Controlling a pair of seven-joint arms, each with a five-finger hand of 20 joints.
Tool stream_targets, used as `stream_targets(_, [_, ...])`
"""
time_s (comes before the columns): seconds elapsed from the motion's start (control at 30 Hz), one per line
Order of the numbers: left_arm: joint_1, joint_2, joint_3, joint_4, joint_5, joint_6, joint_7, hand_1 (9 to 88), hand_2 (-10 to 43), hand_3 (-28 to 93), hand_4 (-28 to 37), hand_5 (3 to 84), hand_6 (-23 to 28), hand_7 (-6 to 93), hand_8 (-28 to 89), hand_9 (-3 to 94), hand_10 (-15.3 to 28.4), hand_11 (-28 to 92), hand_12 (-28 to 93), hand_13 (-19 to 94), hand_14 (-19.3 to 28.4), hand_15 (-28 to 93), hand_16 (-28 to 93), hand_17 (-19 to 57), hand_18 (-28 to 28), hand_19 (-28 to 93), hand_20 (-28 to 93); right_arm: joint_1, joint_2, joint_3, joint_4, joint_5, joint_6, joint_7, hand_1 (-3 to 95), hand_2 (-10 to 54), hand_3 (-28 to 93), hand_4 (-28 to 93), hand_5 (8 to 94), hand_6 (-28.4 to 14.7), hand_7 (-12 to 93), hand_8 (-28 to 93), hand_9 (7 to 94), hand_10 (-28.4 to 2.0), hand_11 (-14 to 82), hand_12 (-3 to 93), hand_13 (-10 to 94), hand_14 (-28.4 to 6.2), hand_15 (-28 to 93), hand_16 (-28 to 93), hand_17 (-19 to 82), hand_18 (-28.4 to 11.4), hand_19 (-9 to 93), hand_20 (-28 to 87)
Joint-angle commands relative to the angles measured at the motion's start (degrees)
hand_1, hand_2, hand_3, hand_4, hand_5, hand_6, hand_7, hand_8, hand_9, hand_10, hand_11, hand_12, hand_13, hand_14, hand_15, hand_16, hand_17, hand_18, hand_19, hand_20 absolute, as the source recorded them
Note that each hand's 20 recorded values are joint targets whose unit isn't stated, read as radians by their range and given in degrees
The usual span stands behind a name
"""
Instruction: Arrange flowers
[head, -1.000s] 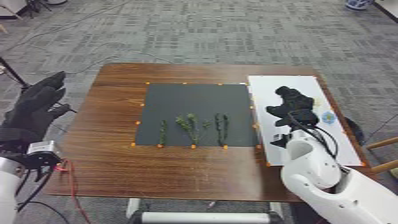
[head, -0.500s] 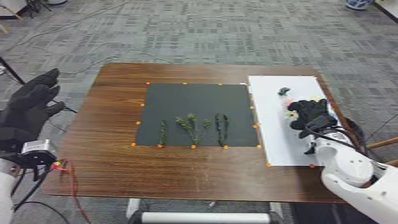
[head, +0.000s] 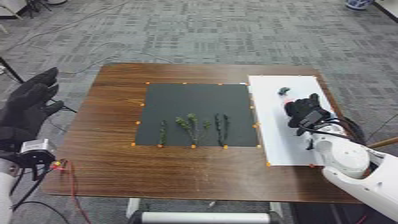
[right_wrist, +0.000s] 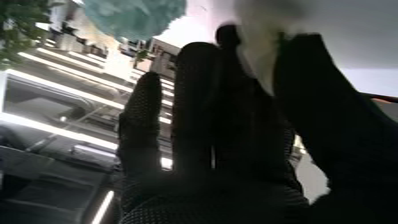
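My right hand (head: 304, 111) is over the white board (head: 282, 142), its fingers pointing toward the board's far end. Just beyond it are a dark green flower head (head: 283, 91) and a bit of pink (head: 287, 99). Several green stems (head: 194, 131) lie on the dark mat (head: 191, 100). My left hand (head: 31, 102) is off the table's left side, fingers straight. In the right wrist view my right hand (right_wrist: 218, 115) has fairly straight fingers; a blurred pale flower (right_wrist: 260, 45) shows between thumb and fingers, its contact unclear. A teal bloom (right_wrist: 138, 15) is beyond the fingertips.
Small orange markers edge the mat and the board on the brown table (head: 169, 172). A red cable (head: 69, 180) hangs by the table's near left corner. Part of a chair stands past the right edge.
My right hand has moved from the board's middle toward its right edge, then slightly back inward, covering the yellow and white flowers. My left hand has shifted slightly outward.
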Motion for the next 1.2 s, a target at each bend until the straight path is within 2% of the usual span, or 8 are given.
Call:
stream_targets(0.03, [0.8,0.12,-1.01,-0.42,-0.38,-0.14,0.11,23.0,-6.0,68,-28.3,17.7,1.3,17.9,-9,9.7,6.6,8,20,0,7.8,23,0,-18.5,17.1,32,9,1.7,-0.1,-3.1,-0.5,-1.2,10.7,-0.8,45.7,-9.5,83,-28,63.8,7.1,57,0,77.2,-3.3,19.8,50.2,59,-2.5,60,45,19,-17.4,72,52])
stream_targets(0.37, [2.4,-0.14,-4.64,-1.35,-0.32,-2.25,-0.72,23.0,-6.0,68,-28.3,17.7,1.3,18.1,-10,9.7,6.6,8,20,0,7.8,23,0,-18.5,17.1,32,9,18.3,-6.0,-13.9,-6.0,2.0,21.5,-5.0,43.9,-9.5,89,-28,69.7,4.9,56,-1,79.9,-4.3,24.5,52.9,61,-3.9,63,47,21,-17.6,72,53])
stream_targets(0.47, [3.9,0.47,-4.93,-0.10,-2.30,-0.99,-0.23,22.9,-6.1,69,-28.3,17.7,1.3,18.0,-10,9.7,6.7,8,20,0,7.8,23,0,-18.4,17.2,32,9,22.7,-12.7,-16.7,-4.9,3.8,21.6,-7.5,44.1,-9.5,89,-28,70.5,4.7,55,-1,80.2,-4.7,24.7,52.9,61,-4.0,64,47,21,-17.6,73,53])
stream_targets(0.5, [4.0,0.26,-4.48,-0.01,-2.33,0.72,-0.12,23.0,-6.2,69,-28.3,17.7,1.3,17.9,-10,9.7,6.7,8,20,0,7.9,23,0,-18.4,17.2,32,9,24.7,-14.9,-18.3,-4.4,4.3,21.6,-8.0,44.1,-9.5,89,-28,70.5,4.7,55,-1,80.2,-4.8,24.6,52.8,61,-4.0,63,47,21,-17.6,73,53])
stream_targets(0.57, [4.9,-0.13,-4.97,-0.06,-4.04,0.01,0.34,23.1,-6.3,69,-28.3,17.5,1.3,17.7,-9,9.7,6.7,8,20,0,7.9,23,0,-18.4,17.2,32,9,26.7,-18.8,-19.9,-3.9,5.1,22.4,-8.9,44.1,-9.5,89,-28,70.5,4.8,55,-1,80.3,-4.9,24.5,52.7,61,-3.9,63,47,21,-17.6,73,53])
stream_targets(0.83, [4.9,-0.82,-6.42,-0.95,-2.97,-0.95,-0.16,23.2,-6.6,68,-28.3,17.5,1.2,17.9,-9,9.8,6.6,8,20,0,7.9,23,0,-18.3,17.2,32,9,28.8,-31.1,-25.0,-1.8,5.9,24.1,-9.0,44.6,-9.5,88,-28,71.2,5.3,55,-2,80.5,-5.0,23.8,52.4,61,-3.7,63,47,21,-17.6,72,53])
stream_targets(1.0, [3.3,0.18,-6.00,-0.36,-3.14,-0.95,-0.09,23.2,-6.6,68,-28.3,17.6,1.2,17.9,-9,9.8,6.7,8,20,0,7.9,23,0,-18.3,17.2,33,9,31.2,-36.8,-31.0,0.6,6.0,22.9,-7.7,45.3,-9.5,87,-28,72.2,5.7,54,-5,81.1,-5.0,22.3,51.2,61,-3.6,62,48,21,-17.5,72,53])
stream_targets(1.2, [-0.8,4.61,-4.67,1.45,-3.73,-1.04,-0.66,23.2,-6.7,68,-28.3,17.9,1.3,17.8,-9,10.1,6.9,8,20,0,8.1,23,0,-18.3,17.3,33,9,30.9,-40.6,-33.8,2.2,6.2,22.1,-6.9,45.6,-9.5,87,-28,73.1,5.6,53,-7,81.6,-4.9,20.6,50.6,61,-3.5,61,48,21,-17.5,72,53])
